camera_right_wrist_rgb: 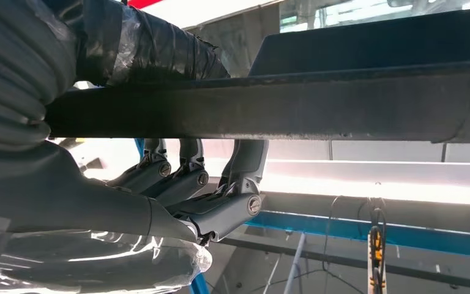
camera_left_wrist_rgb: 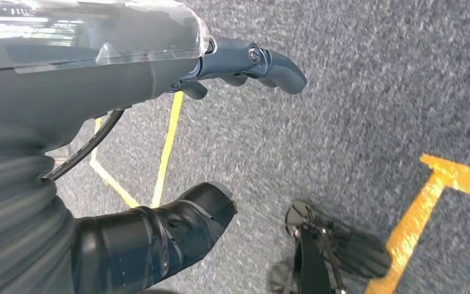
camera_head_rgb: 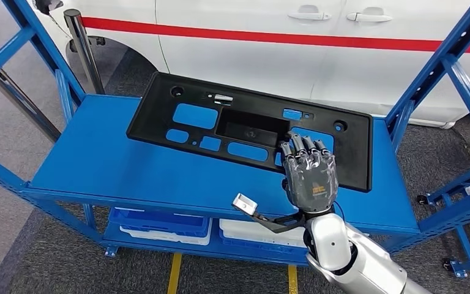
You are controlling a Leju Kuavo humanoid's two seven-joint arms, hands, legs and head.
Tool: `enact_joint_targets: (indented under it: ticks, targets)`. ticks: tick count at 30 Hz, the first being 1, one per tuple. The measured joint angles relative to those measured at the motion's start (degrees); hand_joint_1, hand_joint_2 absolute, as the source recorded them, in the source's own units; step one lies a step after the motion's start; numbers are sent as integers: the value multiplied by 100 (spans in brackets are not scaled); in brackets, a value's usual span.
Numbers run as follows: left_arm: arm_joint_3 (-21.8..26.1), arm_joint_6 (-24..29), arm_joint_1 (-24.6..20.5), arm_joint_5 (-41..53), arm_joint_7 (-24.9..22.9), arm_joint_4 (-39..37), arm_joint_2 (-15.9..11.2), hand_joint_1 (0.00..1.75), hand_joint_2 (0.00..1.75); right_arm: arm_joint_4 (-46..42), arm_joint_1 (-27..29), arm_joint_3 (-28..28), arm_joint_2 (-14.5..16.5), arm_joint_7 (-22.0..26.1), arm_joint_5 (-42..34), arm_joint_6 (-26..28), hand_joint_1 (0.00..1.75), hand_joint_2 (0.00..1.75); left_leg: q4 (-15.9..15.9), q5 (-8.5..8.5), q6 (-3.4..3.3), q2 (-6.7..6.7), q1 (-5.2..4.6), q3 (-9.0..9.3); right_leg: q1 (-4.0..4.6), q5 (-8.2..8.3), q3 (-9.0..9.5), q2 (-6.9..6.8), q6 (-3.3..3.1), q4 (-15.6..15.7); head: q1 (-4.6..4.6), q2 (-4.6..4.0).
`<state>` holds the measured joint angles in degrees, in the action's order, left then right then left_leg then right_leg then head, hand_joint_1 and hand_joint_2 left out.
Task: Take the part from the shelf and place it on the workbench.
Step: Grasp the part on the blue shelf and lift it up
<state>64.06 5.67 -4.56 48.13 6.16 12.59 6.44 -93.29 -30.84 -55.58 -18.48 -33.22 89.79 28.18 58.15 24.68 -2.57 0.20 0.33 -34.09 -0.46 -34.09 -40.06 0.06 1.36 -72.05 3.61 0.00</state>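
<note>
Shelf (camera_head_rgb: 110, 165), blue, has one black panel (camera_head_rgb: 159, 116) held up above it, its far edge near a white car (camera_head_rgb: 251, 49). The panel's near right edge is gripped by the right hand (camera_head_rgb: 309, 174), fingers (camera_right_wrist_rgb: 220, 211) curled onto it. The left hand (camera_left_wrist_rgb: 159, 153) hangs open, holding nothing, over grey carpet (camera_left_wrist_rgb: 355, 104).

Left hand (camera_left_wrist_rgb: 159, 153) hangs over grey carpeted floor (camera_left_wrist_rgb: 355, 92), holding nothing. Thumb (camera_left_wrist_rgb: 159, 239) and dark fingers (camera_left_wrist_rgb: 263, 61) set apart, carpet visible between them. Thin yellow floor lines (camera_left_wrist_rgb: 168, 147) run beneath the hand; a broad orange floor marking (camera_left_wrist_rgb: 428, 202) lies well beyond the fingertips.
</note>
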Motion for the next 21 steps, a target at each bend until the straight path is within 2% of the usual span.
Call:
enact_joint_targets:
  ticks: [1, 2, 3, 5, 6, 7, 10, 11, 12, 13, 15, 16, 17, 18, 19, 20, 21]
  targets:
    - [2, -2, 1, 0, 0, 0, 1, 0, 175, 1, 35, -12, -4, 0, 0, 50, 175, 175, 16, -36, 3, 2, -4, -65, -7, -95, -33, -1, 9, -230, 1, 0]
    - [4, -3, 1, 1, -1, 0, 2, 0, 175, 1, 74, -23, -5, 0, 0, 93, 175, 175, 32, -73, 9, 2, -7, -132, -17, -89, 26, -1, 16, -285, -1, 0]
    - [6, -4, 2, 3, -1, 0, 3, 0, 175, 1, 106, -33, -5, 0, 0, 133, 175, 175, 49, -109, 19, 2, -8, -193, -28, 15, 192, -2, 19, -118, 0, 0]
    - [9, -4, 1, 8, -4, 0, 10, 0, 175, -1, 142, -54, -5, 0, 0, 195, 175, 175, 87, -177, 59, -3, -11, -298, -39, 243, 727, -2, 3, 648, 0, 0]
    - [10, -5, 2, 9, -5, 0, 14, 0, 175, -5, 158, -66, -5, 0, 0, 220, 175, 175, 100, -212, 89, -7, -14, -329, -28, 325, 924, 5, -23, 964, -3, 0]
    - [10, -4, 3, 9, -7, 0, 17, 0, 175, -10, 173, -79, -5, 0, 1, 252, 175, 175, 108, -248, 124, -11, -16, -349, -13, 357, 1039, 13, -54, 1180, -1, 0]
    - [13, 1, 13, 12, -11, 0, 32, 0, 175, -19, 232, -109, 1, 0, 1, 354, 175, 175, 88, -360, 235, -25, -7, -397, 11, 468, 973, 17, -177, 1275, 4, 0]
    - [14, 4, 18, 13, -13, -1, 39, 0, 175, -21, 260, -113, 12, 2, 1, 389, 175, 175, 124, -299, 268, -28, 0, -445, 3, 531, 921, 9, -224, 1284, 1, 0]
    - [15, 4, 24, 18, -15, -2, 44, 0, 175, -24, 309, -113, 32, 13, 1, 437, 175, 175, 248, -123, 302, -32, 9, -507, -10, 602, 857, -2, -274, 1302, 0, 0]
    - [16, 5, 25, 24, -13, -3, 49, 0, 175, -32, 393, -109, 64, 50, 1, 505, 175, 175, 477, 151, 329, -32, 21, -581, -16, 673, 786, -14, -310, 1312, -4, 0]
    - [16, 1, 28, 40, -4, -4, 56, 0, 175, -41, 704, -47, 178, 269, 1, 684, 175, 175, 1157, 727, 377, -31, 31, -709, 0, 795, 634, -34, -346, 1310, -9, 0]
    - [17, 0, 28, 49, 0, -4, 56, 0, 175, -38, 906, 24, 266, 474, 1, 778, 175, 175, 1459, 859, 390, -30, 33, -721, 10, 853, 551, -47, -348, 1304, -10, 0]
    - [18, -2, 28, 57, 2, -4, 56, 0, 175, -28, 1116, 122, 370, 728, 1, 867, 175, 175, 1623, 858, 394, -30, 33, -663, 18, 912, 463, -59, -348, 1295, -9, 0]
    - [19, -3, 27, 64, 3, -4, 56, 0, 175, -16, 1314, 232, 481, 975, 1, 936, 175, 175, 1605, 751, 389, -30, 32, -518, 23, 969, 376, -67, -344, 1284, -10, 0]
    - [20, -5, 25, 69, 3, -4, 56, 0, 175, -7, 1490, 336, 593, 1198, 0, 985, 175, 175, 1388, 607, 375, -31, 29, -278, 25, 1023, 297, -70, -337, 1273, -10, 0]
    - [20, -8, 21, 72, 5, -4, 56, 0, 175, -3, 1656, 434, 705, 1397, -26, 1017, 175, 175, 1021, 518, 353, -34, 25, 42, 26, 1073, 237, -70, -326, 1263, -10, 0]
    - [21, -10, 15, 73, 9, -4, 55, 0, 175, -1, 1819, 539, 833, 1614, -120, 1034, 175, 175, 566, 520, 327, -38, 11, 384, 32, 1121, 194, -70, -307, 1253, -9, 0]
